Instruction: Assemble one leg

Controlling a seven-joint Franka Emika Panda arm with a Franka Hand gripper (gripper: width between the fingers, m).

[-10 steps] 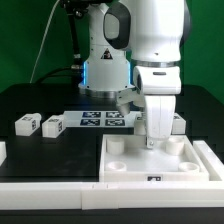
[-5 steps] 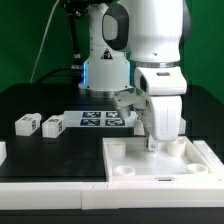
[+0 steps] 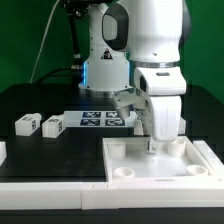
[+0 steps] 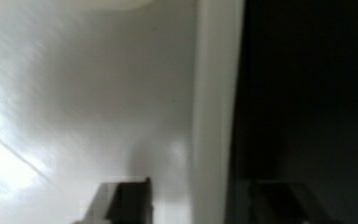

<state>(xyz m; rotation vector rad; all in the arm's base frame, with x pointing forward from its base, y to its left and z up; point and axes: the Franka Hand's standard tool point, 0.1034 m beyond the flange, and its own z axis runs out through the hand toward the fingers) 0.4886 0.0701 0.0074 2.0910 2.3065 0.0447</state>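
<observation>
Two legs [image 3: 26,124] [image 3: 52,126], small white blocks with black-and-white tags, lie on the black table at the exterior view's left. My gripper [image 3: 160,146] is far from them, low over the far rim of the large white panel [image 3: 160,170]. In the wrist view my gripper [image 4: 197,203] has its jaws partly open. The dark fingers [image 4: 123,203] straddle the panel's rim [image 4: 215,120], white panel on one side and black table on the other. Nothing shows gripped between them.
The marker board [image 3: 98,119] lies behind the panel, near the robot base [image 3: 105,70]. The panel has round corner holes [image 3: 120,148]. A white edge [image 3: 2,152] shows at the exterior view's far left.
My gripper has barely moved. The legs have not moved.
</observation>
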